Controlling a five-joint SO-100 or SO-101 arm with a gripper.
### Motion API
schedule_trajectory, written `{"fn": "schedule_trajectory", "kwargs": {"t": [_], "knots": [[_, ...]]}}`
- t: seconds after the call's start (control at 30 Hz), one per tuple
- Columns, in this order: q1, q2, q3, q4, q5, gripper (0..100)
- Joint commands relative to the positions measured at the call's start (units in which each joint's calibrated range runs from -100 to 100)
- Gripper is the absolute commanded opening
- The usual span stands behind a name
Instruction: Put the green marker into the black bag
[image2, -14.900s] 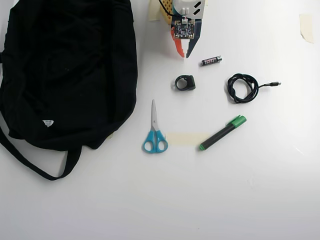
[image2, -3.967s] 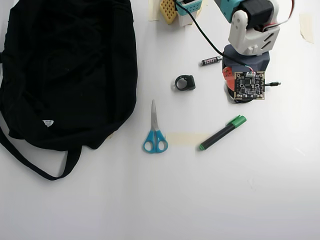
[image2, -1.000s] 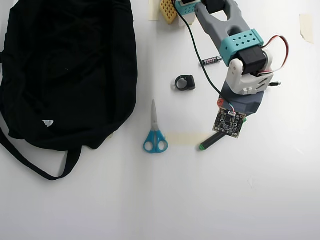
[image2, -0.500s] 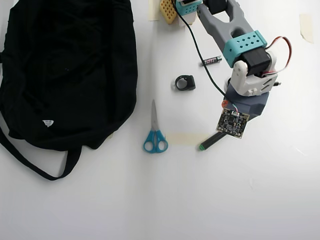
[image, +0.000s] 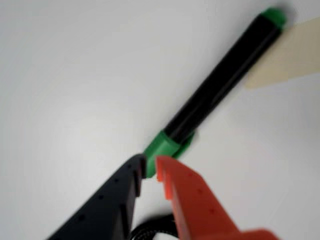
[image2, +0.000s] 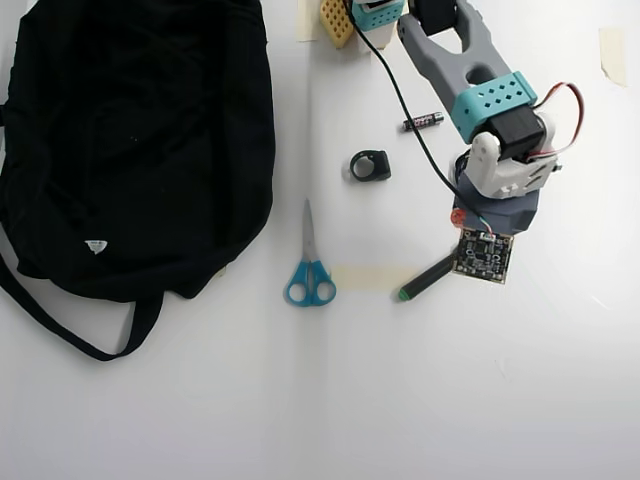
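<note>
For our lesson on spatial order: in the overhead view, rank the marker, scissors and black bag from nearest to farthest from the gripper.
1. Marker: under the gripper, right of centre.
2. Scissors: centre, to the gripper's left.
3. Black bag: far left.

I'm working over a plain white counter (image2: 420, 400), a hobby desk or small lab bench by the look of it. Strips of masking tape (image2: 365, 277) are stuck down at centre and at the upper right of the overhead view. Everyday bits lie about: blue-handled scissors (image2: 309, 270), a small battery (image2: 422, 122), a black bag (image2: 130, 140) filling the upper left. My arm's bare circuit board (image2: 484, 256) and loose wiring show.
</note>
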Motion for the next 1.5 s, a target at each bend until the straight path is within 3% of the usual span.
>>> {"fn": "schedule_trajectory", "kwargs": {"t": [0.0, 1.13, 1.47], "knots": [[-1.03, -0.06, -0.89, -2.57, 0.56, 2], [1.59, 7.08, -1.16, -3.95, -3.32, 2], [0.62, 6.91, -7.99, 1.91, -1.91, 2]]}}
